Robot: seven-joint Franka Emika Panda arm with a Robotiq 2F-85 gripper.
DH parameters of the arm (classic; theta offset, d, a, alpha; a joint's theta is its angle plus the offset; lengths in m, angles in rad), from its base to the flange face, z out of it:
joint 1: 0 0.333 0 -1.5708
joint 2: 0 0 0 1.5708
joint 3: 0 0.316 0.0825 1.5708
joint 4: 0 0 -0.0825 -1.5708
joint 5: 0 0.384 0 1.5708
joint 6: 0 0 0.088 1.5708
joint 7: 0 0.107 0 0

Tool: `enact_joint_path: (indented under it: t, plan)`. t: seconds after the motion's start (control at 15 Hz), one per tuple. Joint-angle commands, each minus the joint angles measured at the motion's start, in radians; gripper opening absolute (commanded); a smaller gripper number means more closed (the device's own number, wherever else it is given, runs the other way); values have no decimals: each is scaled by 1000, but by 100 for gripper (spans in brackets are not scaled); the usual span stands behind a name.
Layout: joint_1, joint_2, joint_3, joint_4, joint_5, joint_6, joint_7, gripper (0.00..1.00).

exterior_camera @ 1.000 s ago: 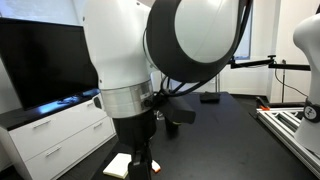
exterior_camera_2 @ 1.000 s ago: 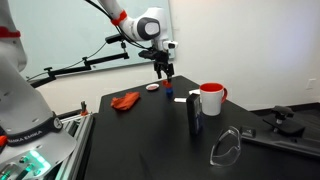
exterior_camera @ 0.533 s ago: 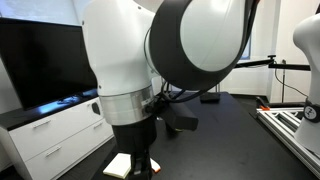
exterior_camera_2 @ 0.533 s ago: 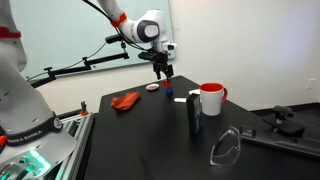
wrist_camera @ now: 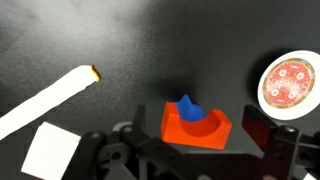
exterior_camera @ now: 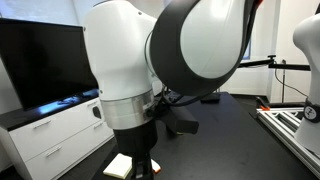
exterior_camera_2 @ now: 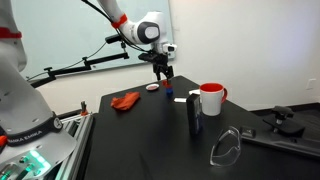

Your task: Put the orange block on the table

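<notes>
Matte black counter (exterior_camera_2: 140,130) is taking up the lower part of both exterior views, with a white wall running behind it. Blocking much of an exterior view, the white arm (exterior_camera: 130,70) is bulging close to the lens. Beside it a black screen (exterior_camera: 45,65) is standing on a white drawer cabinet (exterior_camera: 60,135), and a pale-yellow pad (exterior_camera: 118,166) is lying at the bottom edge.

In an exterior view the working arm's own white base (exterior_camera_2: 20,100) is standing at the frame's side. On the counter a white mug with a red handle (exterior_camera_2: 210,100) is standing upright with a dark bottle (exterior_camera_2: 194,113) just beside it. A crumpled red thing (exterior_camera_2: 125,100) is lying well apart from them, and clear glasses (exterior_camera_2: 226,147) are resting near the front edge.

The hand (exterior_camera_2: 164,75) is hanging fingers-down low over the far part of the counter. In the wrist view the orange block (wrist_camera: 195,128) is sitting between the dark fingers (wrist_camera: 265,130), close to both. The pads are not pressing it, and the hand is open. I cannot tell whether the block is touching the counter. A small blue piece (wrist_camera: 187,104) is showing at the block's top edge. A round red-and-white disc (wrist_camera: 290,82), a white stick with a brown tip (wrist_camera: 50,100) and a white square (wrist_camera: 48,150) are lying around it on the black surface.
</notes>
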Motion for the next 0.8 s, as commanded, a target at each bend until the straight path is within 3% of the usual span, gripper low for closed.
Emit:
enact_joint_path:
  t: [0.0, 0.2, 0.27, 0.33, 0.73]
  plan:
    - [-2, 1, 0, 6, 0, 16, -33, 100]
    - [-2, 10, 0, 10, 1, 20, -35, 100]
    - [-2, 11, 0, 10, -1, 21, -35, 75]
    - [-1, 11, -1, 11, -3, 22, -37, 74]
    - [2, 12, -6, 9, -13, 29, -46, 27]
